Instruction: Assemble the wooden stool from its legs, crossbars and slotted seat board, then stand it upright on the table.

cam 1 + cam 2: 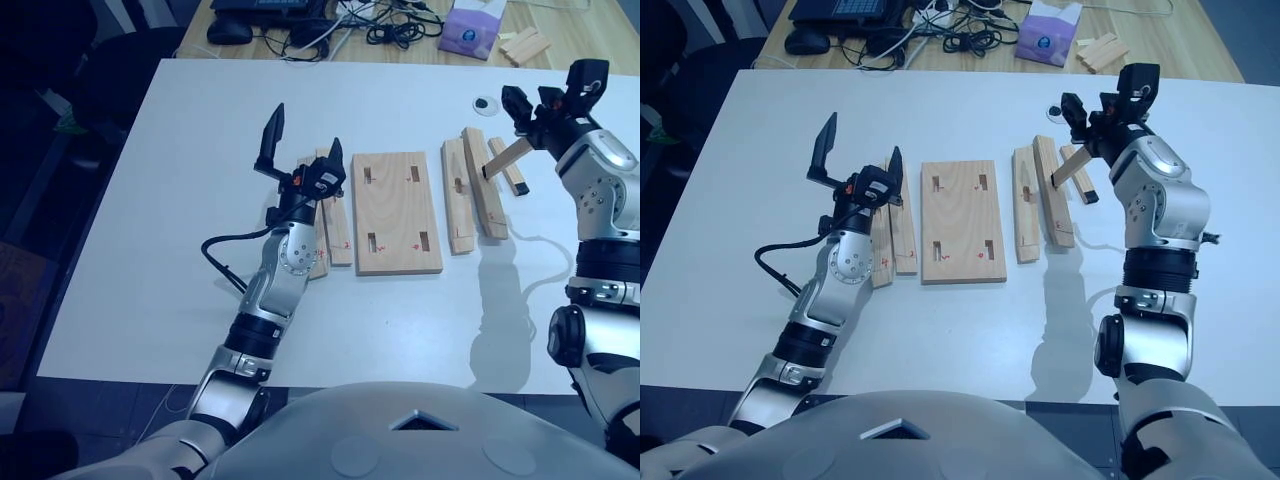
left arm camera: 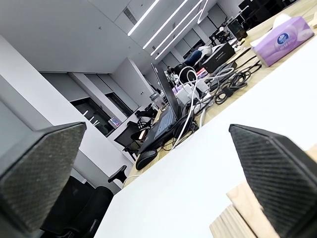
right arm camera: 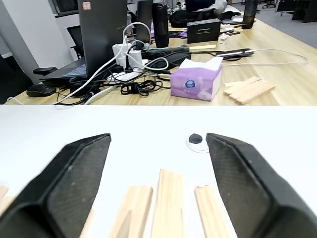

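With both grippers gaping and empty, the left gripper over legs beside the seat board mid-table and the right gripper above the far-right pieces, a skewed close could pinch two or scatter them.
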Robot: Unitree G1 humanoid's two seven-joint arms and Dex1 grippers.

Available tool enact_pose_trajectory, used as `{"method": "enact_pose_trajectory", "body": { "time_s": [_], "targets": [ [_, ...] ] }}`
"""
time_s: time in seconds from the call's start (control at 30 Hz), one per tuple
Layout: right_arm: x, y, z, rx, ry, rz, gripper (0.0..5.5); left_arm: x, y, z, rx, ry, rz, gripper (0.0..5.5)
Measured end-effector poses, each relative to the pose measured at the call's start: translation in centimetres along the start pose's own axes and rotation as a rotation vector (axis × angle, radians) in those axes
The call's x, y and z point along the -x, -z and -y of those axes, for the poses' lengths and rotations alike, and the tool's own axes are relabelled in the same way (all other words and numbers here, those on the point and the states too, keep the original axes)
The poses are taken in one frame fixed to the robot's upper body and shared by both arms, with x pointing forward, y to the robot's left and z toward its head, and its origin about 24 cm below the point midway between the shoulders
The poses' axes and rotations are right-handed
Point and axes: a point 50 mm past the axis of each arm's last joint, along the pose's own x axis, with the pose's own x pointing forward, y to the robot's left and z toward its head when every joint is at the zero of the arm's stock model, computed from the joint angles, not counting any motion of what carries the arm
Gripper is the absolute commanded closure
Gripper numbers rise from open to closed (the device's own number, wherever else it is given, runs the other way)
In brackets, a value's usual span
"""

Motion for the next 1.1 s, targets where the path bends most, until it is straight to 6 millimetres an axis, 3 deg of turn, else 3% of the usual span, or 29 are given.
{"method": "enact_pose_trajectory", "body": {
  "time_s": [0.17, 0.37, 0.43, 0.6, 0.67, 0.73, 0.77, 0.83, 0.9, 0.93, 1.1],
  "targets": [
    [-0.6, 0.0, -2.1, -0.06, -0.068, 0.152, 1.94, 0.0, -0.1, 0.0, 0.002, 0.005, 0.007, 0.1],
    [0.4, -1.0, -2.7, -0.166, -0.089, 0.283, 1.94, 0.0, -0.1, 0.0, 0.004, 0.005, 0.012, 0.1],
    [0.7, -2.5, -3.1, -0.184, -0.099, 0.351, 1.94, 0.0, -0.1, 0.0, 0.004, 0.005, 0.012, 0.1],
    [2.0, -9.6, -3.7, -0.148, -0.116, 0.579, 1.94, 0.0, -0.1, 0.0, 0.002, 0.003, 0.011, 0.1],
    [2.7, -11.5, -3.2, -0.135, -0.091, 0.637, 1.94, 0.0, -0.1, 0.0, 0.002, 0.004, 0.012, 0.1],
    [2.9, -11.9, -2.9, -0.133, -0.083, 0.645, 1.94, 0.0, 0.0, 0.0, 0.002, 0.009, 0.012, 0.1],
    [2.6, -11.3, -2.9, -0.115, -0.085, 0.596, 1.94, 0.0, 0.0, 0.0, 0.001, 0.012, 0.011, 0.1],
    [1.4, -8.2, -3.4, -0.073, -0.1, 0.429, 1.94, 0.0, 0.0, 0.0, 0.001, 0.014, 0.012, 0.1],
    [0.3, -1.4, -3.2, -0.063, -0.071, 0.158, 1.94, 0.0, -0.1, 0.0, 0.001, 0.019, 0.012, 0.1],
    [0.2, 0.7, -3.1, -0.056, -0.055, 0.099, 1.94, 0.0, -0.1, 0.0, 0.001, 0.019, 0.013, 0.1],
    [-0.2, 2.1, -3.5, -0.06, -0.038, 0.087, 1.94, 0.3, -0.1, -0.1, 0.005, 0.017, 0.011, 0.1]
  ]
}}
